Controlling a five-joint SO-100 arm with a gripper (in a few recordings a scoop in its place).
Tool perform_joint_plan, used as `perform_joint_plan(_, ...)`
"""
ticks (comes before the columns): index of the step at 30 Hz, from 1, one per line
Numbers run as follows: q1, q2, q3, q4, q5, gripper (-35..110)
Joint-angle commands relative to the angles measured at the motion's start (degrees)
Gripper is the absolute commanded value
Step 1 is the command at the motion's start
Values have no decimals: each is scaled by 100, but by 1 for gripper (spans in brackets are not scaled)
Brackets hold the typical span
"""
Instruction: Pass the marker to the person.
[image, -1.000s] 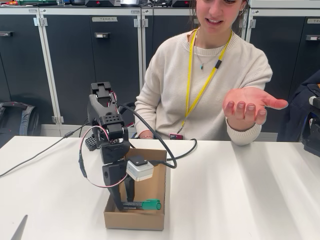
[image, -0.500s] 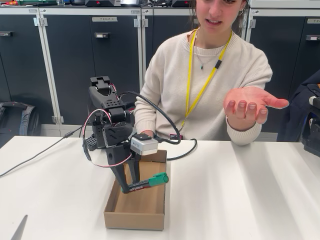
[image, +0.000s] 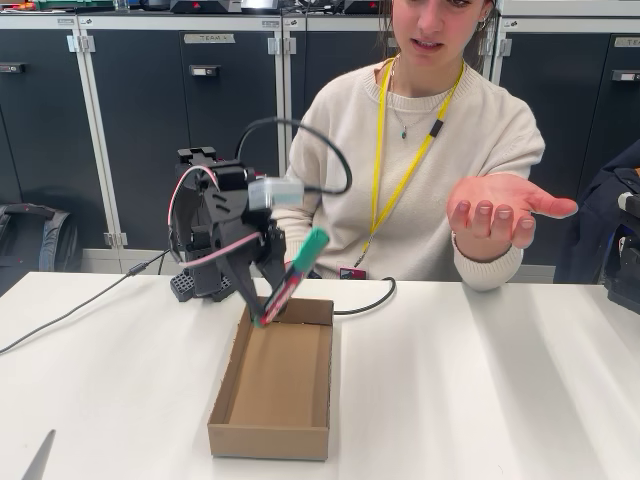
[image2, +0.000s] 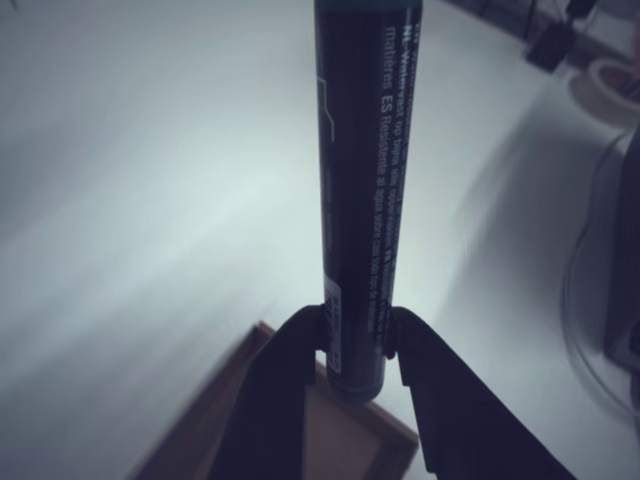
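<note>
The black-barrelled marker with white print and a green cap (image: 294, 274) is clamped at its lower end by the black two-finger tool (image: 262, 312), tilted cap-up above the far end of the open brown cardboard box (image: 270, 440) on the white counter (image: 480, 390). At the right of the frame, an open palm (image: 497, 207) is held up by the person in the cream knit sweater (image: 350, 150), well apart from the marker.

Marker (image: 294, 274): black barrel, green cap; brown box (image: 273, 385).

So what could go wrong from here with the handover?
The fingers pinch the marker only near its bottom end, so the long tilted barrel might pivot or slip and fall into the cardboard box. The person's open hand waits far to the right in the fixed view, so a long carry remains.
</note>
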Motion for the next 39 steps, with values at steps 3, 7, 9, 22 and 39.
perform_joint_plan(3, -466, -642, -2399, 290, 686, -5)
perform_joint_plan(7, -756, -1169, -3173, 387, 861, -5)
perform_joint_plan(9, -888, -1521, -3639, 272, 993, -5)
perform_joint_plan(22, -1714, -3973, -6513, -290, 1784, -5)
perform_joint_plan(39, -2338, -4641, -7585, -694, 2232, -5)
